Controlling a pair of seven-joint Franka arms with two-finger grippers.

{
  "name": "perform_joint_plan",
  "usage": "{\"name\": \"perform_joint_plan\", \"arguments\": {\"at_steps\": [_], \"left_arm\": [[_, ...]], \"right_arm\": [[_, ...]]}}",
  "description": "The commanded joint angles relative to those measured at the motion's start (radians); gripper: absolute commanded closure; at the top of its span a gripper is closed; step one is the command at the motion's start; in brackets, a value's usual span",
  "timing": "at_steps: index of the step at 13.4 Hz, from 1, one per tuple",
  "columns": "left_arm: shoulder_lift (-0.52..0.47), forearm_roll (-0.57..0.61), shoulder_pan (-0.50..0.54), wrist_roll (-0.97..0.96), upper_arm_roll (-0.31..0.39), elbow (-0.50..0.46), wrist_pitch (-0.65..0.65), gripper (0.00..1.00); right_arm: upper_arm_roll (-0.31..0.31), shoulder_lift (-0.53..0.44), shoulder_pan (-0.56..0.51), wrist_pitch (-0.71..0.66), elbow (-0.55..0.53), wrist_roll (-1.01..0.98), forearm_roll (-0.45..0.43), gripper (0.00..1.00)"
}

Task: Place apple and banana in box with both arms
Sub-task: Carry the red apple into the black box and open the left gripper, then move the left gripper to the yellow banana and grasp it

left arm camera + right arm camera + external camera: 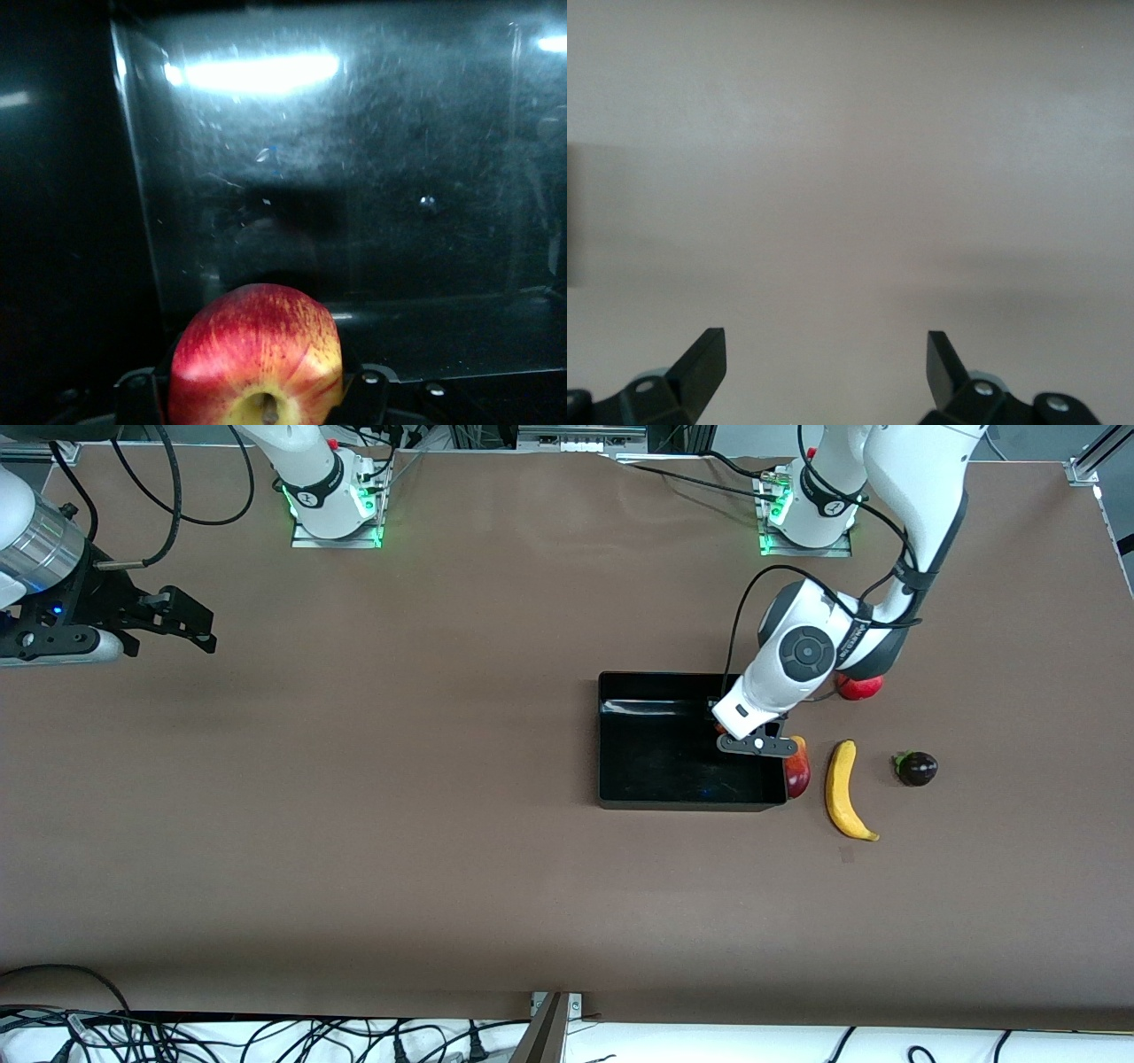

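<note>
The box point(660, 779) sits on the desk point(354, 850). The left claw point(728, 737) holds the apple point(255, 354) over the box's floor. The right claw point(824, 363) waits over bare desk at the right arm's end.

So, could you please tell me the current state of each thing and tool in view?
apple: gripped by the left tool, above the box.
left tool: shut on the apple.
right tool: open, empty, waiting over the table.
box: nothing seen lying in it.
banana: lying on the table, untouched.
oval red-yellow fruit: lying on the table beside the box.
</note>
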Motion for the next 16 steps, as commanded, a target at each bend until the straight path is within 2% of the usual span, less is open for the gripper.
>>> {"name": "perform_joint_plan", "arguments": {"at_steps": [1, 3, 4, 7, 8, 10, 12, 13, 16], "left_arm": [[-0.020, -0.004, -0.014, -0.047, 0.001, -0.004, 0.002, 0.00], [-0.074, -0.004, -0.005, -0.047, 0.000, 0.005, -0.020, 0.00], [-0.105, -0.004, 0.004, -0.044, 0.000, 0.037, -0.079, 0.00], [-0.114, 0.006, 0.041, -0.020, 0.024, 0.253, -0.370, 0.00], [-0.110, 0.008, 0.046, 0.035, 0.059, 0.275, -0.386, 0.00], [-0.096, 0.006, 0.055, 0.246, 0.162, 0.294, -0.374, 0.00], [-0.059, 0.000, 0.056, 0.385, 0.234, 0.295, -0.299, 0.00], [-0.033, -0.004, 0.058, 0.399, 0.257, 0.292, -0.256, 0.00], [0.068, -0.006, 0.082, 0.410, 0.263, 0.281, -0.105, 0.00]], "right_arm": [[0.011, 0.000, -0.015, 0.000, 0.009, -0.008, -0.004, 0.00], [0.011, -0.001, -0.015, 0.001, 0.009, -0.008, -0.004, 0.00], [0.011, 0.000, -0.015, 0.001, 0.009, -0.008, -0.004, 0.00], [0.011, 0.002, -0.015, 0.001, 0.009, -0.008, -0.004, 0.00], [0.011, 0.000, -0.015, 0.001, 0.009, -0.008, -0.004, 0.00], [0.011, 0.002, -0.017, 0.001, 0.009, -0.008, -0.004, 0.00], [0.011, 0.002, -0.018, 0.003, 0.009, -0.008, -0.004, 0.00], [0.011, 0.002, -0.018, 0.003, 0.009, -0.008, -0.004, 0.00], [0.011, 0.002, -0.018, 0.003, 0.009, -0.008, -0.003, 0.00]]}}
